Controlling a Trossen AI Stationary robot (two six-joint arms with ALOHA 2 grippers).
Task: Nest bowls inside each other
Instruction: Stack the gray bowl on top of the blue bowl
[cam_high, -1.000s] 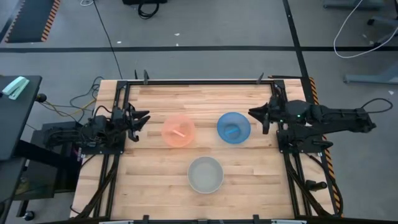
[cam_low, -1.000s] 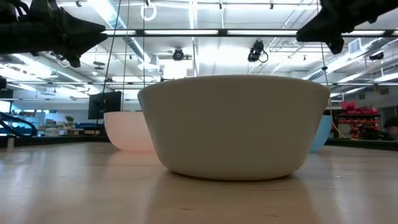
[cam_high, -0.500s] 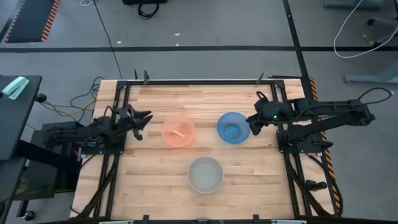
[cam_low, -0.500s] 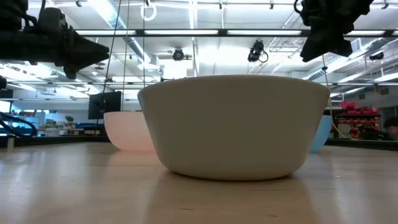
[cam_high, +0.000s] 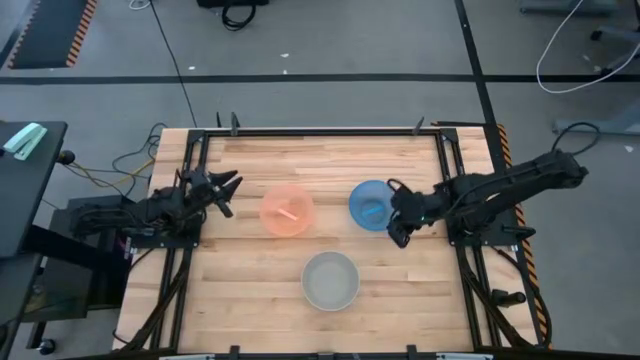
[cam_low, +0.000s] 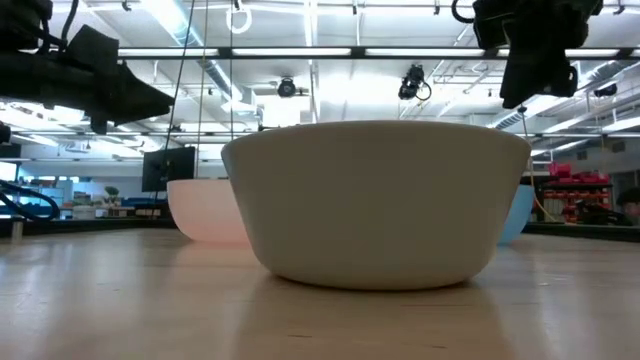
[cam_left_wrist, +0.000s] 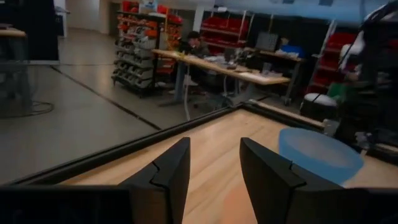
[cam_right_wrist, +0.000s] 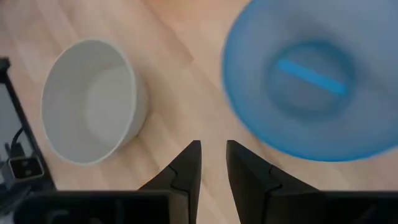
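Note:
Three bowls stand upright on their bases on the wooden table. The salmon-pink bowl (cam_high: 287, 211) is left of centre and the blue bowl (cam_high: 372, 205) is right of centre. The grey-white bowl (cam_high: 330, 281) sits nearer the near edge and fills the low view (cam_low: 375, 200). My right gripper (cam_high: 398, 230) hangs open, pointing down, just off the blue bowl's near-right rim. Its wrist view shows the blue bowl (cam_right_wrist: 305, 81) and the grey-white bowl (cam_right_wrist: 93, 99). My left gripper (cam_high: 225, 187) is open near the left edge, left of the pink bowl, holding nothing.
A black metal frame (cam_high: 320, 131) runs round the table's edges. Bare wood lies between the bowls and along the far edge. In the left wrist view, the blue bowl (cam_left_wrist: 320, 152) shows ahead, with a person (cam_left_wrist: 194, 43) at a desk in the room behind.
My right gripper has swung from the table's right edge toward the blue bowl and the near edge. It has tipped from level to pointing down beside the bowl's near-right rim. My left gripper has shifted slightly at the left edge. The bowls have stayed put.

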